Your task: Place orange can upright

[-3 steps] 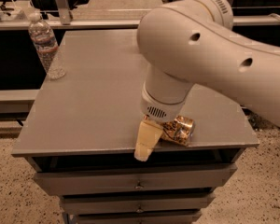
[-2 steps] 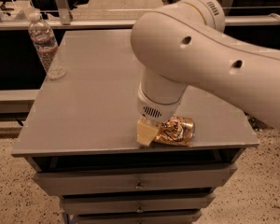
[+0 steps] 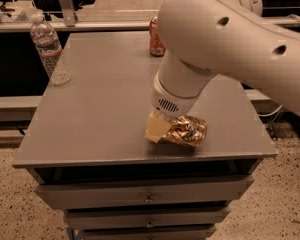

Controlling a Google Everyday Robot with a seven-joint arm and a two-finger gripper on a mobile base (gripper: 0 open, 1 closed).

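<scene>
The orange can (image 3: 189, 130) lies on its side on the grey table top (image 3: 100, 109), near the front edge and right of the middle. It is shiny orange-gold with mottled markings. My gripper (image 3: 162, 129) hangs under the big white arm (image 3: 215, 39) and is down at the can's left end, touching it. Its cream-coloured tip covers that end of the can. The can hides the part of the gripper behind it.
A red soda can (image 3: 156, 38) stands upright at the back of the table, partly behind the arm. A clear water bottle (image 3: 51, 51) stands at the back left. Drawers (image 3: 145, 194) sit below the table's front edge.
The gripper has drawn back from the table's front edge and closed in on the can's left end. The arm has shifted, uncovering the red can at the back.
</scene>
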